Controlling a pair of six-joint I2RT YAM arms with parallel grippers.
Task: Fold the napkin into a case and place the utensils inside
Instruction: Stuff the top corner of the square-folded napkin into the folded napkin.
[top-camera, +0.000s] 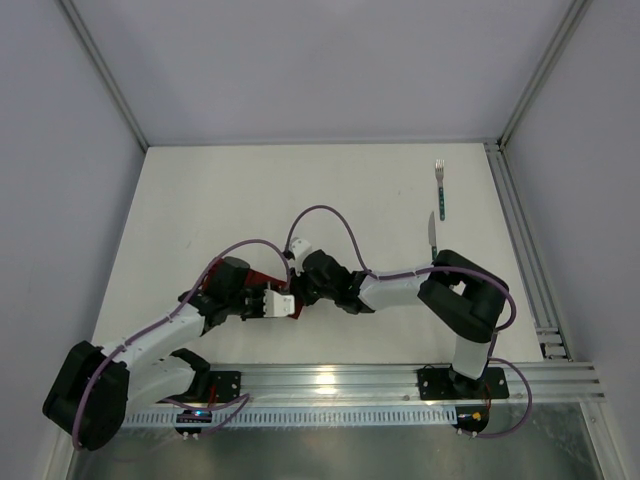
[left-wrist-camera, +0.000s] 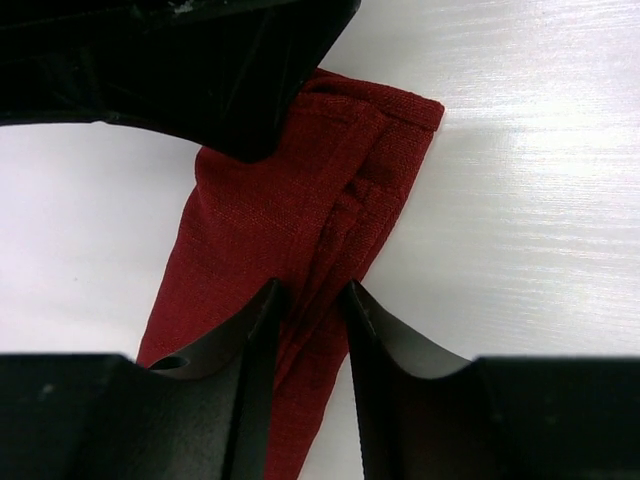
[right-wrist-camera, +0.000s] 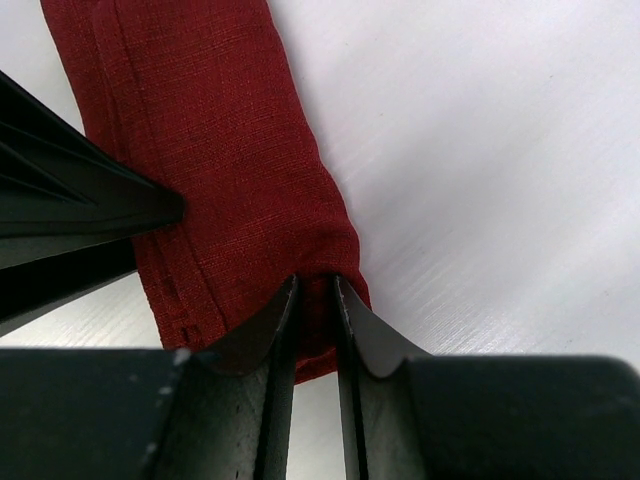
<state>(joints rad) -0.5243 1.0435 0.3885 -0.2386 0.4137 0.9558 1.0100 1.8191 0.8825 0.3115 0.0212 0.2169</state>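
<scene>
Both grippers grip the dark red napkin (left-wrist-camera: 290, 210), folded into a narrow strip at the near centre of the table (top-camera: 300, 190). The left gripper (left-wrist-camera: 310, 300) is nearly closed, pinching its layered edge; the right gripper (right-wrist-camera: 316, 290) is clamped on one short end, the strip's length running away from it. At far right, fork (top-camera: 439, 190) and knife (top-camera: 432, 232) lie near-to-far, heads pointing away.

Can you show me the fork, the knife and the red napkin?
fork (top-camera: 440, 196): top view, on its teal handle.
knife (top-camera: 432, 232): top view, on its silver blade.
napkin (left-wrist-camera: 290, 210): left wrist view, on its folded middle.
</scene>
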